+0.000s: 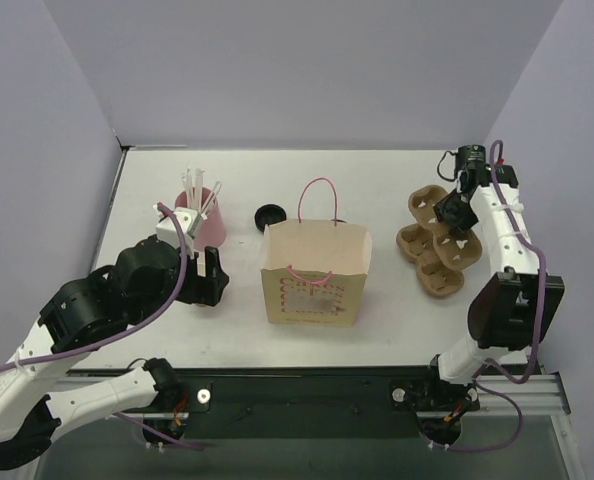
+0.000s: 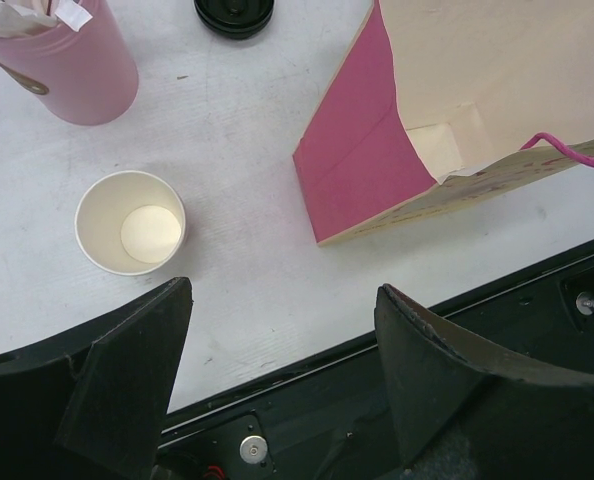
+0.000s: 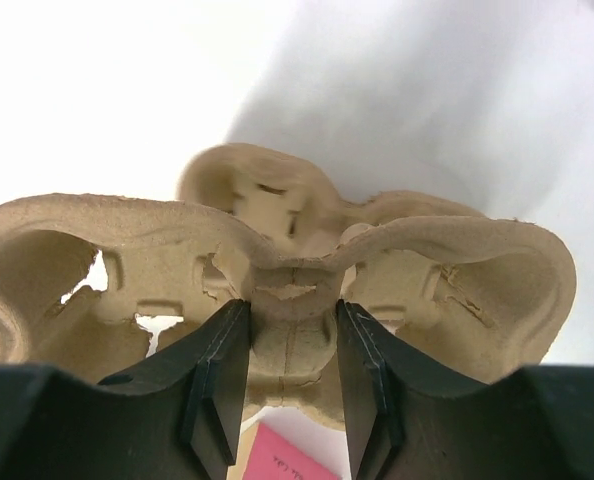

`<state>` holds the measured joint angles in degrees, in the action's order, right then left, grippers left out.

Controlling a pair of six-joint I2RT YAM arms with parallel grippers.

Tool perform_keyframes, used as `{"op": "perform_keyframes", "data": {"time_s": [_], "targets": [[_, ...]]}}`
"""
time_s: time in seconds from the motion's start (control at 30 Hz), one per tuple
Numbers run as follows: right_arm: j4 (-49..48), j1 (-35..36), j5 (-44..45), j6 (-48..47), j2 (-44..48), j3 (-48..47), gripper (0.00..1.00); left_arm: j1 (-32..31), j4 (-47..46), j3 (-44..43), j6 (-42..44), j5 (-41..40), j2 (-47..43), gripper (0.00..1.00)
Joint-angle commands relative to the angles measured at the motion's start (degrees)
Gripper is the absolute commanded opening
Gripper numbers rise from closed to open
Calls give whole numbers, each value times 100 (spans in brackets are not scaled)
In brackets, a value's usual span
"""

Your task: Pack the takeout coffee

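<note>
takeout coffee, as a cup with its lid on, cannot be picked out in any view. the left gripper [image 2: 282, 300] hangs over the table [image 2: 237, 200] near its left near corner, with its fingers spread wide and nothing between them. just beyond the tip of one finger stands a lidless paper cup [image 2: 132, 222], upright and white inside. farther out, toward the far left, is a pink cup [image 2: 77, 65] of white straws. a black lid [image 2: 235, 15] lies flat on the table by itself, between the pink cup and the paper bag [image 2: 357, 170]. the bag stands open near the middle of the near edge, with pink sides and a pink cord handle. over by the right edge, the right gripper [image 3: 292, 310] pinches the centre ridge of a pulp cup carrier [image 3: 277, 250], one finger pressed against each side of the ridge. one more carrier lies beneath it, near the right edge.
</note>
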<state>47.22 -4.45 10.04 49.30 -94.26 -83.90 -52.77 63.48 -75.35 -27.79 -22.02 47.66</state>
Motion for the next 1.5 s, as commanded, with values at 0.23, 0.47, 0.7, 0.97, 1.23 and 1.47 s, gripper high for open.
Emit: {"op": "perform_keyframes", "data": {"time_s": [0.23, 0.47, 0.7, 0.97, 1.23, 1.47], "targets": [[1025, 1110, -1152, -1581, 742, -3373, 35, 39, -529, -129, 20, 101, 7, 84], [965, 2515, -1873, -1441, 733, -4662, 35, 65, -600, -199, -165, 242, 155, 81], [561, 3714, -2462, -704, 725, -4302, 35, 153, -390, -384, -630, 277, 358, 79], [525, 4030, -2788, -369, 610, -3845, 34, 1012, -223, -673, -614, 944, 700, 79], [639, 4250, -2719, -210, 874, -2861, 34, 1674, -240, -586, -447, 1675, 903, 76], [1034, 4382, -2298, -245, 769, -2816, 33, 1674, -380, -568, -455, 1798, 1008, 76]]}}
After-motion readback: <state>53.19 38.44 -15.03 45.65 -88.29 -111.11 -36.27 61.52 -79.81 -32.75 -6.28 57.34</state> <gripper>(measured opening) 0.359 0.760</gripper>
